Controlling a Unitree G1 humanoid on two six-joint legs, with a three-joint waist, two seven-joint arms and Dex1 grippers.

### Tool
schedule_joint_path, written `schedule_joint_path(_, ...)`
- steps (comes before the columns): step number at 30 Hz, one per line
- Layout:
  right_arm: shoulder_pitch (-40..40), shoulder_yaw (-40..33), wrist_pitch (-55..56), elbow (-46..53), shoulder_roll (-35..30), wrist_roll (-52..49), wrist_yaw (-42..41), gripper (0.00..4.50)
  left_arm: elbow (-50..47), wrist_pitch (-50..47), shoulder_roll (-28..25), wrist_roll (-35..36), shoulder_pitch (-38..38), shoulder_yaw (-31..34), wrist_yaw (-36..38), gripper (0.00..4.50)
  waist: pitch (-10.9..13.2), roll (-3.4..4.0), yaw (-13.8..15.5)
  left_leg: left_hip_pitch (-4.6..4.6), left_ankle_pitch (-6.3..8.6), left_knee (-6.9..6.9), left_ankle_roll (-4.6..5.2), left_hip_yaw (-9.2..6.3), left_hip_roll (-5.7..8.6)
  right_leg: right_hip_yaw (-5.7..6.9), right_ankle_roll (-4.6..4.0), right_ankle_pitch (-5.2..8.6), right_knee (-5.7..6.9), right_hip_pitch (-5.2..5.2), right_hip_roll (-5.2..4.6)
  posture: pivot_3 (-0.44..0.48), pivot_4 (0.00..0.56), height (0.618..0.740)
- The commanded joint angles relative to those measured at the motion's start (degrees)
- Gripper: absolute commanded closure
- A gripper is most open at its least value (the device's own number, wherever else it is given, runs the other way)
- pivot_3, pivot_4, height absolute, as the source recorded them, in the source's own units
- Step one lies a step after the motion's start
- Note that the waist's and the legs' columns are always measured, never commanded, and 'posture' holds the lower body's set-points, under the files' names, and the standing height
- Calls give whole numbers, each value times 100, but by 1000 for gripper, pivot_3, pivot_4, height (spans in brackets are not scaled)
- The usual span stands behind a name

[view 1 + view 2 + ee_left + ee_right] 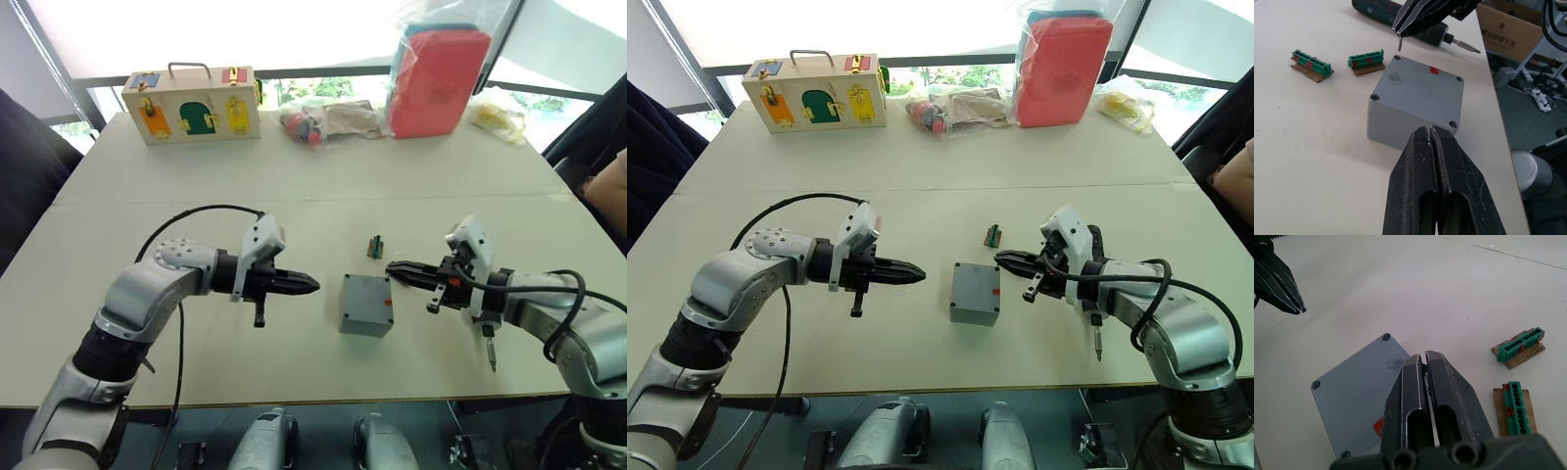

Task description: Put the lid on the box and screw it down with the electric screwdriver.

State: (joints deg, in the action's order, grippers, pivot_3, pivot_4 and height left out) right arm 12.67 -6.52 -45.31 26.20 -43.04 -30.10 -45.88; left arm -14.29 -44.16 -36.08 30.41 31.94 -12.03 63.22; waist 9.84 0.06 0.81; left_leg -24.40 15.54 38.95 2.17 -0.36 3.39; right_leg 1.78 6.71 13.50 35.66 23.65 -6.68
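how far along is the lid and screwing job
The lid already sits on the box, screws in the visible corners. Nothing is in hand: left hand and right hand flank it, shut and empty. The screwdriver lies on the table; whether tightening remains can't be told.

A robot test lab or workshop beside large windows. Indications: a plain white table (294,196) carrying practice items, namely a wooden latch box (192,103), bagged parts (328,120), a red case (439,80) in plastic, and green terminal blocks (1338,62); a cardboard carton (1508,32) and cables (1540,95) lie on the floor.
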Motion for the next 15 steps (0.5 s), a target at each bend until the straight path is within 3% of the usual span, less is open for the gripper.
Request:
schedule_joint_path(1,-55,-40,129,93,-64,-9,-13,4445,-5,116,3,-32,104,33,3,4500,0,0,-5,0,0,0,0,0,0,0,0,0,0,0,0,0,150,740)
schedule_joint_path(15,-23,-106,105,170,3,-176,137,4445,26,145,34,-83,100,12,37,4500,0,0,-3,0,0,0,0,0,-1,0,0,0,0,0,1,0,150,740)
